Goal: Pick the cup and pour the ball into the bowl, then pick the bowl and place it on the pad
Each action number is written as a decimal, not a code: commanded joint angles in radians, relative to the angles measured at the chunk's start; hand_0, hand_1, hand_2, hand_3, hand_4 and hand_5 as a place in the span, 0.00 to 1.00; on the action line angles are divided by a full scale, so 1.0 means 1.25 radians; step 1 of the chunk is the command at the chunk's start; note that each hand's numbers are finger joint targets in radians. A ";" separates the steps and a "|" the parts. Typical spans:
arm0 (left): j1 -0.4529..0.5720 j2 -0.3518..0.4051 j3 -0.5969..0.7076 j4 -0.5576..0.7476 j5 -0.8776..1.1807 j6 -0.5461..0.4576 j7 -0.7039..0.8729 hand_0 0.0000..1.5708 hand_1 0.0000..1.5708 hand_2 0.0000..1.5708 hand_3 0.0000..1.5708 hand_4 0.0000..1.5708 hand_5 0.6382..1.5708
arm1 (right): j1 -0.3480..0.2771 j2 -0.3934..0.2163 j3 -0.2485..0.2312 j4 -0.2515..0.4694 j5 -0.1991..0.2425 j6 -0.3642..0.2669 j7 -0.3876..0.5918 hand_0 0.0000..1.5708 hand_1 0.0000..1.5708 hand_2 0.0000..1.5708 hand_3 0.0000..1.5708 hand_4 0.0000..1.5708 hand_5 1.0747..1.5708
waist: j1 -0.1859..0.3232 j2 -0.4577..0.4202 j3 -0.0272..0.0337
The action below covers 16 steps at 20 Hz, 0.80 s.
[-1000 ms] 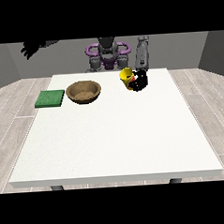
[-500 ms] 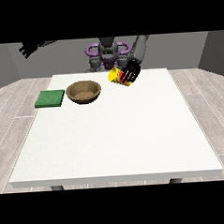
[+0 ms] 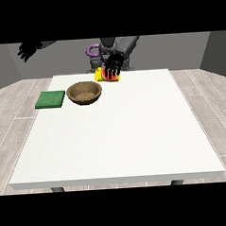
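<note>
**A white surface in a grey-walled room**

A large white surface (image 3: 135, 132) fills the middle of the frame, its near edge running along the lower part. Two dark legs (image 3: 56, 189) show beneath that edge, one at the lower left and one at the lower right. The floor (image 3: 11, 126) is laid in pale grey wood-look planks, visible to the left and right. Plain grey walls (image 3: 177, 49) close the upper part of the frame, darker toward the upper right corner. The light is even and soft.
</note>
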 commanded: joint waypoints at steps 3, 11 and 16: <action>-0.075 -0.016 -0.117 0.033 -0.150 -0.082 0.203 0.87 0.87 1.00 1.00 0.84 0.99 | -0.027 0.019 0.032 0.018 0.026 -0.016 0.007 0.00 0.00 0.00 0.10 0.44 0.97 | -0.022 -0.025 -0.0013; -0.151 -0.017 -0.231 0.000 -0.239 -0.327 0.256 0.39 0.39 0.95 0.98 0.65 1.00 | -0.036 0.041 0.050 0.061 0.044 -0.011 -0.016 0.00 0.00 0.00 0.19 0.44 0.97 | -0.037 -0.044 -0.0015; -0.086 -0.017 -0.311 -0.133 -0.244 -0.417 0.268 0.12 0.12 0.79 1.00 0.71 1.00 | -0.087 0.051 0.056 0.079 0.066 -0.060 -0.023 0.00 0.00 0.00 0.22 0.44 0.96 | -0.014 -0.040 -0.0019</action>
